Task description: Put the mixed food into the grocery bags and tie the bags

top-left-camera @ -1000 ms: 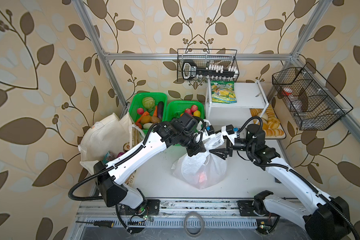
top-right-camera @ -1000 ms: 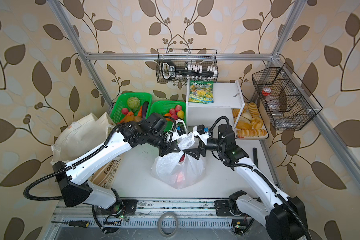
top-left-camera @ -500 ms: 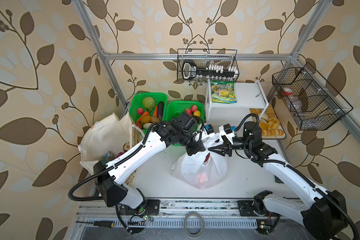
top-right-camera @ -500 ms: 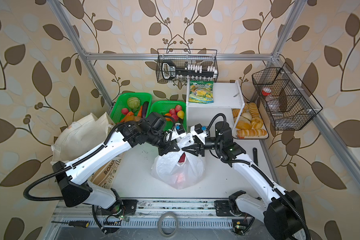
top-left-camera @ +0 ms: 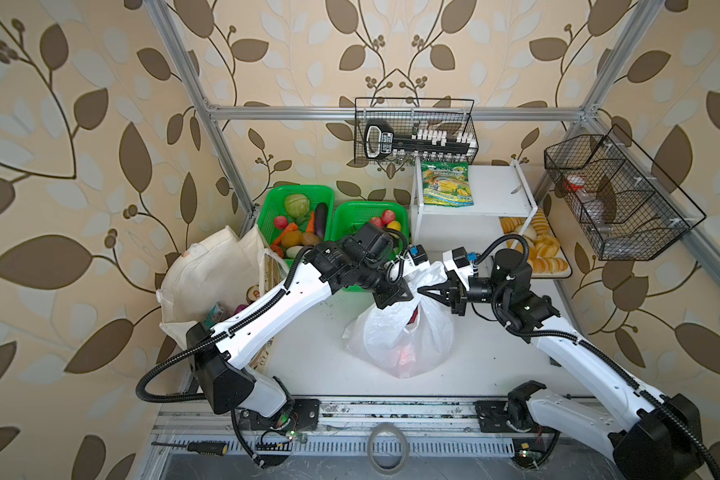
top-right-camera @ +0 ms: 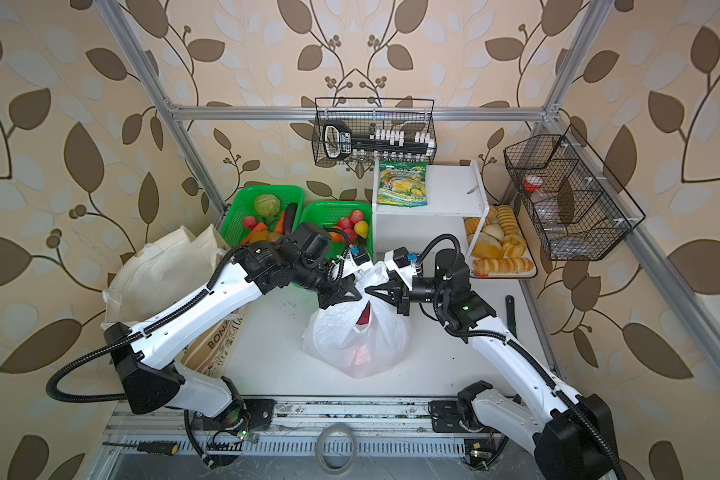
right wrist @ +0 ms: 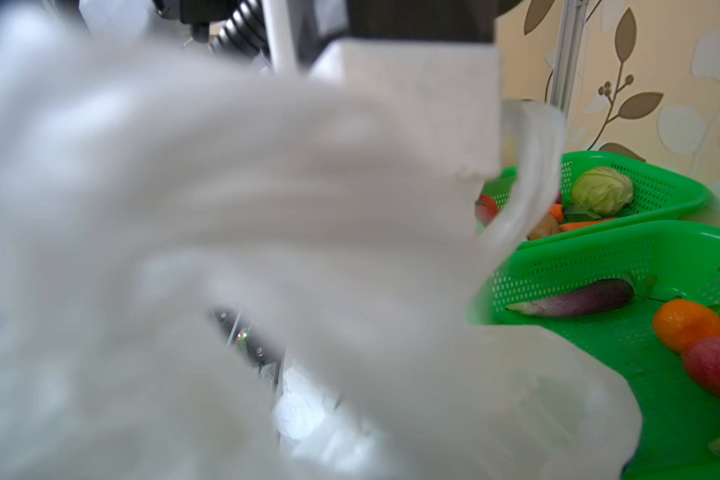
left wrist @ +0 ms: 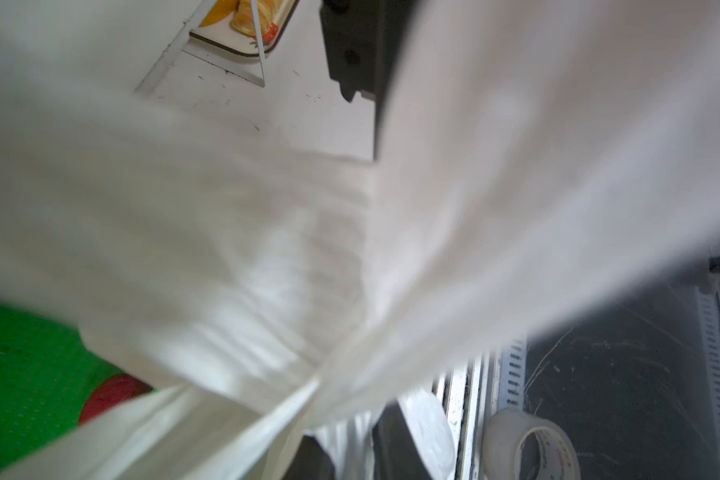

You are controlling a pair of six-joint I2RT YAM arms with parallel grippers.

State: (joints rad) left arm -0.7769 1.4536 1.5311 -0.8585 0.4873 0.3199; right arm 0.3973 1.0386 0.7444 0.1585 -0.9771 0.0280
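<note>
a robot test cell dressed up as a small grocery corner

a bare metal frame [top-left-camera: 391,111] carries leaf-print wallpaper panels [top-left-camera: 80,166] around a white shelf [top-left-camera: 491,193]. green baskets [top-left-camera: 296,189] of fruit and vegetables sit left of the shelf, with sliced bread [top-left-camera: 545,249] below it and wire baskets [top-left-camera: 412,101] behind and right of it. in front of it are two robot arms [top-left-camera: 275,303] on a rail [top-left-camera: 391,409], a screwdriver [top-left-camera: 200,446] and a tape roll [top-left-camera: 385,446].
</note>
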